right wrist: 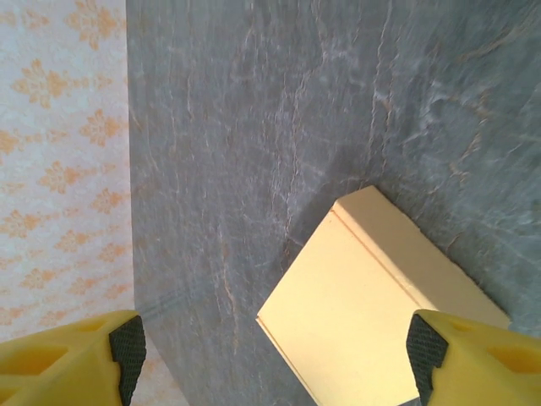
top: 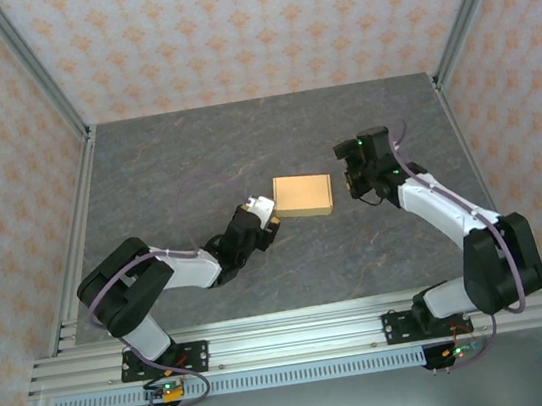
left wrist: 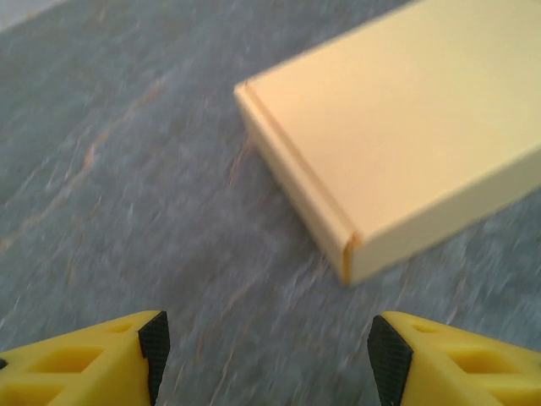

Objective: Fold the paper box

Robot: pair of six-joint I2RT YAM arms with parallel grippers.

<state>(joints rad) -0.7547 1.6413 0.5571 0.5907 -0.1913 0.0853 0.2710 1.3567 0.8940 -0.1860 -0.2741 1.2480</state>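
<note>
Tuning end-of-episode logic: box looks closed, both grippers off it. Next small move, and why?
Probably pull both arms back and stop. The paper box lies flat on the table as a closed rectangle, no loose flap visible, and the left gripper and right gripper both stand open, clear of it on either side.

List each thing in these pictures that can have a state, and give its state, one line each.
paper box: folded shut, lying flat on the table, held by neither gripper.
left gripper: open, empty, just short of the box's corner.
right gripper: open, empty, clear of the box.
</note>
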